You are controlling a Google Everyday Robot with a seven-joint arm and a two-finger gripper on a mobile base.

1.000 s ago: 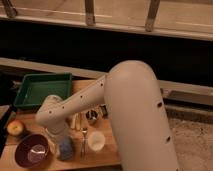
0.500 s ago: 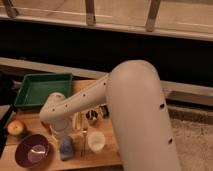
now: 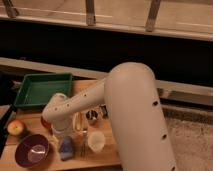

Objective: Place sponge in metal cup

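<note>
A bluish sponge lies on the wooden table near its front edge, between a purple bowl and a white cup. The metal cup stands upright behind it, next to the arm. My white arm reaches down from the right, and my gripper hangs just above and slightly to the left of the sponge, left of the metal cup. The arm's wrist hides part of the gripper.
A green tray sits at the back left. A purple bowl and an apple are at the front left. A white cup stands right of the sponge. A dark wall and railing lie behind the table.
The wrist has shifted a little to the right and down, toward the sponge. The sponge stays on the table in the same place.
</note>
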